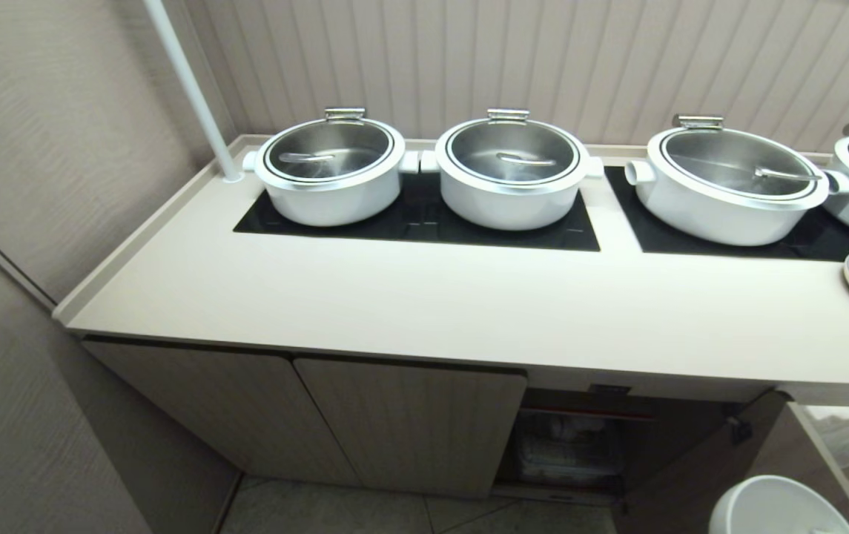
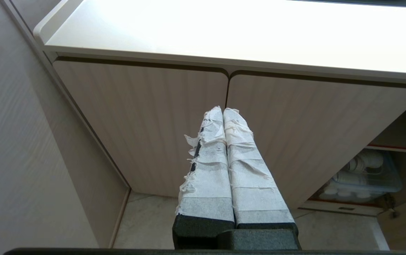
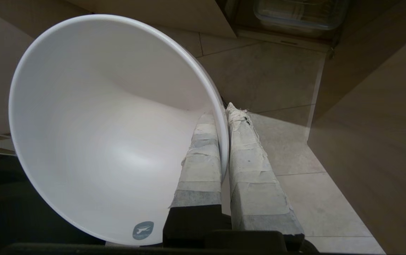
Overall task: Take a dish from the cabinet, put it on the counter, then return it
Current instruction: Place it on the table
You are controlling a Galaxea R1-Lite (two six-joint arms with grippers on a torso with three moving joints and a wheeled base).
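Right pincer point(image 3: 224, 117) grips the white dish point(image 3: 100, 141) by its rim, off the bench point(image 1: 424, 311).

One taped finger sits inside the dish wall, the other outside, clamped tight; the dish hangs below the bench's front edge near its right end, before the open cabinet point(image 1: 580, 445). The left pincer point(image 2: 223, 113) is closed and empty, facing the shut cabinet doors point(image 2: 146, 120). Four lidded pots point(image 1: 331, 174) line the bench's back edge.

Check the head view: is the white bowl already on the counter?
No, the bowl sits low beside the open cabinet, below the counter.
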